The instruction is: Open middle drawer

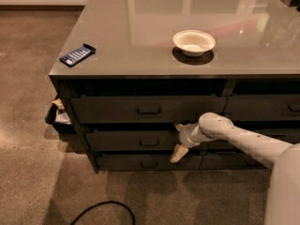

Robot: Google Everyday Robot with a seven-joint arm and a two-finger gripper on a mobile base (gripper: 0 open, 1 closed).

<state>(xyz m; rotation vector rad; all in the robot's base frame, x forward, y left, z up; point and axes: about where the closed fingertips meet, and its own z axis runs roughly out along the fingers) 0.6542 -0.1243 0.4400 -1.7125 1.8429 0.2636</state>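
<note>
The middle drawer is a wide dark grey front in the left column of the counter, between a taller drawer above and a slimmer one below. Its small loop handle sits at the centre, and the front looks flush with the others. My gripper is at the drawer's right end, a little to the right of the handle and apart from it. Its two pale fingers are spread one above the other, open and empty. The white arm reaches in from the lower right.
A white bowl and a blue flat packet lie on the glossy countertop. A dark bin with litter stands against the counter's left side. A black cable curves on the floor in front. More drawers fill the right column.
</note>
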